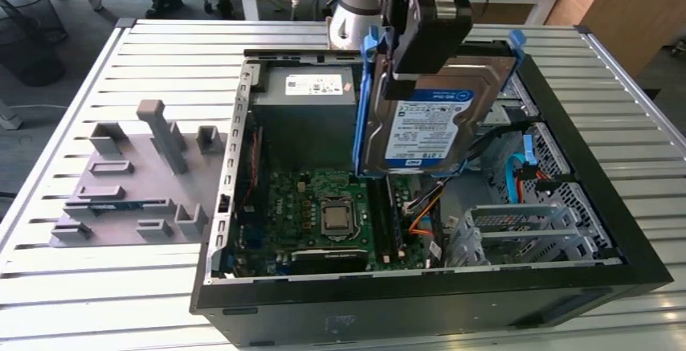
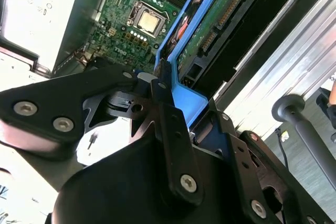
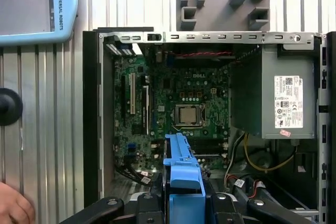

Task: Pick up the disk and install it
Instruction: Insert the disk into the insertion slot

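Observation:
The disk (image 1: 429, 130), a silver hard drive with a white-and-blue label in a bright blue bracket, hangs tilted above the open computer case (image 1: 429, 276). It is lifted over the middle of the case, between the power supply and the drive bays. My gripper (image 1: 423, 78) is shut on the disk's upper end, clamping the blue bracket. In the second wrist view the gripper (image 2: 173, 98) pinches the bracket, and the disk's (image 2: 220, 14) narrow edge faces the camera. In the first wrist view the blue bracket of the disk (image 3: 184, 174) sticks out from between the jaws, over the motherboard.
Inside the case are a grey power supply (image 1: 311, 86), the motherboard (image 1: 332, 206) and a metal drive cage (image 1: 515, 230). A grey fixture plate (image 1: 140, 182) with pegs lies on the slatted table at the exterior view's left. A hand (image 3: 13, 208) and a blue-edged pendant (image 3: 37, 9) are beside the case.

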Tool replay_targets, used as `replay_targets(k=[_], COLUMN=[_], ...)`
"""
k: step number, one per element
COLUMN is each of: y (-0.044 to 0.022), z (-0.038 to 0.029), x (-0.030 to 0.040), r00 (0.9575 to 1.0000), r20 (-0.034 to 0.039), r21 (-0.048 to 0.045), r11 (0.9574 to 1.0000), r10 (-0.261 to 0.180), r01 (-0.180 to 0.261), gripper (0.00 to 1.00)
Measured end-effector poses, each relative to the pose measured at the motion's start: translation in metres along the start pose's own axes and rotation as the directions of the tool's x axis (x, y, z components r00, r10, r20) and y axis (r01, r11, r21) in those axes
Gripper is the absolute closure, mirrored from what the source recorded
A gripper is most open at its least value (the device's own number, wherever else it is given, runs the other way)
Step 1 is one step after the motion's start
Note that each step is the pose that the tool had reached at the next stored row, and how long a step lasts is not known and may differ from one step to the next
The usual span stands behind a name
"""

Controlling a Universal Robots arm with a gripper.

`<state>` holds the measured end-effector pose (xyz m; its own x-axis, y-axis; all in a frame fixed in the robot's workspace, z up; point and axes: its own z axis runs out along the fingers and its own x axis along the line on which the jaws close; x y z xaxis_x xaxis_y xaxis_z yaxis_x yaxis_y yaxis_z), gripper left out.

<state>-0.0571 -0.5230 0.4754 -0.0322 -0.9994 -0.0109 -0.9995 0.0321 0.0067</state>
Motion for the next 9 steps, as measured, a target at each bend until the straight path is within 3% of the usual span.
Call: replay_targets(k=[9], y=[-0.0022], z=[0.0010], x=[0.0088], r00=[1.0000], r20=[-0.0002], r21=[0.0000], r11=[1.0000], r10=[0.000], r01=[0.000], gripper=[0.64])
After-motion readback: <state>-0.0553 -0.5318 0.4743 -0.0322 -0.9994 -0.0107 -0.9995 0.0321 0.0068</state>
